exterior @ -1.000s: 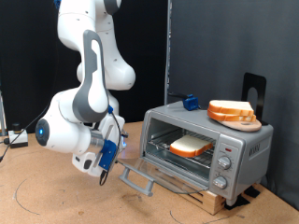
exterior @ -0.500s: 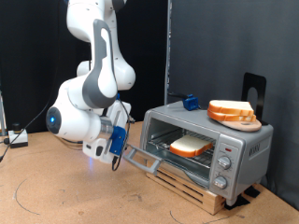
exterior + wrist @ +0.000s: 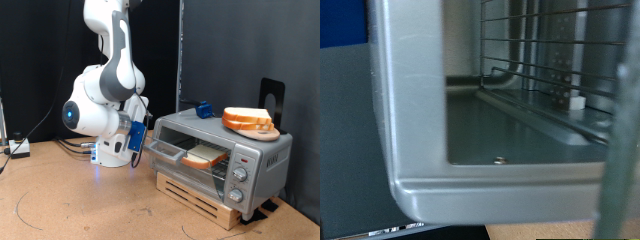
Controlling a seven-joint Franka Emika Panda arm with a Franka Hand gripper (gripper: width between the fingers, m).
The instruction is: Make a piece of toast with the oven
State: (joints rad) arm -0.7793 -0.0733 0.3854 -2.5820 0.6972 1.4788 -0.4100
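The oven (image 3: 245, 160) stands on a wooden base at the exterior view's right. Its glass door (image 3: 167, 150) is raised about halfway, tilted between open and shut. The piece of toast (image 3: 205, 155) lies on the wire rack inside. My gripper (image 3: 138, 140) is at the door's outer edge, by the handle, on the exterior view's left side of the oven. In the wrist view the silver door frame (image 3: 410, 120) and the wire rack (image 3: 550, 50) inside the oven fill the picture; the toast is hidden there and my fingers do not show clearly.
A stack of similar slices (image 3: 248, 121) sits on the oven's top, with a small blue object (image 3: 205, 108) to its left and a black stand (image 3: 272, 98) at the far right. The wooden base (image 3: 205, 200) juts out below the door. Cables and a box (image 3: 18, 148) lie at the left.
The arm has risen and moved towards the oven, swinging the door up from nearly flat open to about half shut. The toast and the stack have not moved.
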